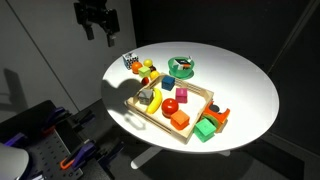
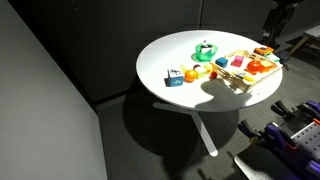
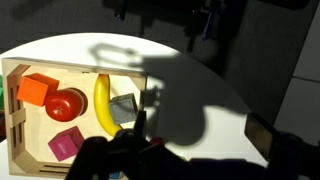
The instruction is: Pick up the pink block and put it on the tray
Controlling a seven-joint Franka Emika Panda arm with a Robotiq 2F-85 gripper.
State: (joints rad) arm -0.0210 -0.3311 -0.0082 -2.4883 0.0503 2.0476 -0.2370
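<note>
The pink block [image 3: 65, 143] lies inside the light-wood tray [image 3: 12, 100], near its front corner in the wrist view, beside a red ball [image 3: 66, 103] and a banana [image 3: 103, 103]. In an exterior view the pink block [image 1: 183, 96] shows in the tray [image 1: 135, 103] on the round white table. My gripper [image 1: 98, 28] hangs high above the table's left edge, well away from the tray, open and empty. It also shows in the wrist view [image 3: 200, 130] as two dark fingers, and at the top edge of an exterior view [image 2: 283, 10].
A round green bowl [image 1: 182, 67] stands behind the tray. An orange cube [image 3: 38, 90] is in the tray. Green [image 1: 205, 130] and orange [image 1: 218, 117] blocks lie beside the tray near the table edge. Small coloured blocks [image 1: 142, 68] sit at the far side.
</note>
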